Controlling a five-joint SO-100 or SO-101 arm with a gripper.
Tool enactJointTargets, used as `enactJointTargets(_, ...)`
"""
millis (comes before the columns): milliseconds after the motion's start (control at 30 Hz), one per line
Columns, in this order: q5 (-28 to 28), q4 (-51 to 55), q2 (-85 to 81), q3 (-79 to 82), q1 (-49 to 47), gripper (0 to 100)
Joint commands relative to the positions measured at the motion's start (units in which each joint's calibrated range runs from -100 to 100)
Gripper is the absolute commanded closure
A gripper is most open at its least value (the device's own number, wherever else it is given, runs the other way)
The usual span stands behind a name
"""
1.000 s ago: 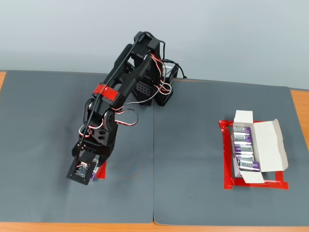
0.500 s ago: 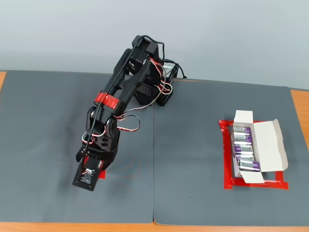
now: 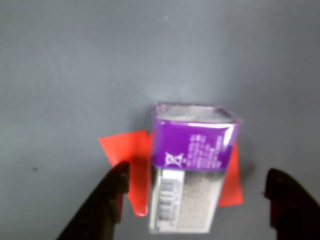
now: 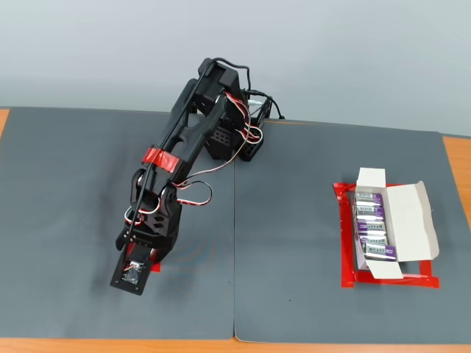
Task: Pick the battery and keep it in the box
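Note:
In the wrist view the battery (image 3: 192, 172), a stubby cell with a purple and silver wrap and a pale barcode label, lies on a flat red tape marker (image 3: 127, 150). My gripper (image 3: 197, 200) is open, with one black finger (image 3: 107, 200) to the battery's left and the other to its right; neither touches it. In the fixed view my gripper (image 4: 147, 259) hangs low over the left mat and hides the battery. The white box (image 4: 412, 220) lies open at the right, with several purple cells (image 4: 372, 224) in a row inside.
A red tape outline (image 4: 346, 243) frames the box. The arm's base (image 4: 235, 125) stands at the back centre of the grey mats (image 4: 294, 243). The wooden table edge (image 4: 221, 346) runs along the front.

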Motion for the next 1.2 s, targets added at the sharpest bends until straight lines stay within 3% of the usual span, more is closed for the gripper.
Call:
enactJointTargets(0,0.1,-0.5,-0.1,-2.6,0.4,69)
enactJointTargets(500,0.1,-0.4,0.8,-2.3,0.7,69)
enactJointTargets(800,0.1,-0.4,0.8,-2.2,0.7,94)
enactJointTargets(1167,-0.2,0.5,-3.0,-2.5,0.4,97)
